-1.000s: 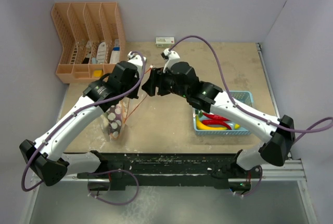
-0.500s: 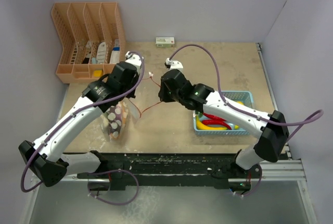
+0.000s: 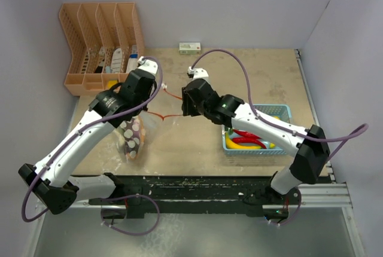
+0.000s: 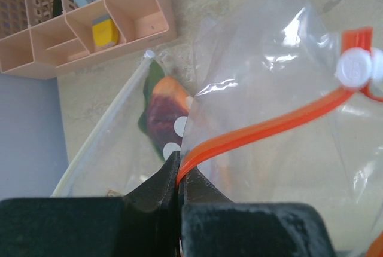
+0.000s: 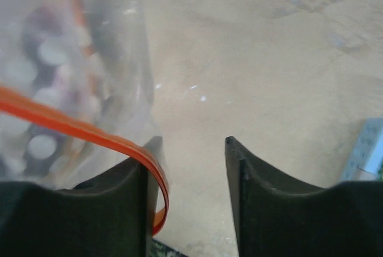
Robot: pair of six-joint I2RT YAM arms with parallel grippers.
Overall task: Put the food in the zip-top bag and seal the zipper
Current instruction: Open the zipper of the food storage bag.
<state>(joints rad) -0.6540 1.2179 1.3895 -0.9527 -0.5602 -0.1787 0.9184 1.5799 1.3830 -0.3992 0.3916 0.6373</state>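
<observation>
1. Top view: the zip-top bag (image 3: 134, 136) hangs down to the table (image 3: 197, 149) under the left arm, its white dots showing. The zipper (image 3: 170, 115) runs as a slack red-orange line from the left gripper (image 3: 157, 89) across to the right gripper (image 3: 183, 112). The two grippers sit near each other at mid-table. Red chili peppers (image 3: 248, 136) and yellow banana-like pieces (image 3: 239, 144) lie in the light blue basket (image 3: 263, 149) on the right. An orange organizer (image 3: 99, 42) stands at the far left.

2. Left wrist view: the left gripper (image 4: 179, 176) is clamped tight on the zipper (image 4: 269, 127), with no gap between the fingers. A white slider (image 4: 355, 69) sits on the strip farther along. Inside the bag (image 4: 263, 60) lie an orange-red chunk (image 4: 166, 92) and a green leafy piece (image 4: 153, 73).

3. Right wrist view: the fingers of the right gripper (image 5: 187, 179) stand apart. The zipper (image 5: 78, 127) curls down along the inner face of one finger (image 5: 128, 191) only, so it is not pinched. The dotted bag (image 5: 66, 54) is blurred behind it.
</observation>
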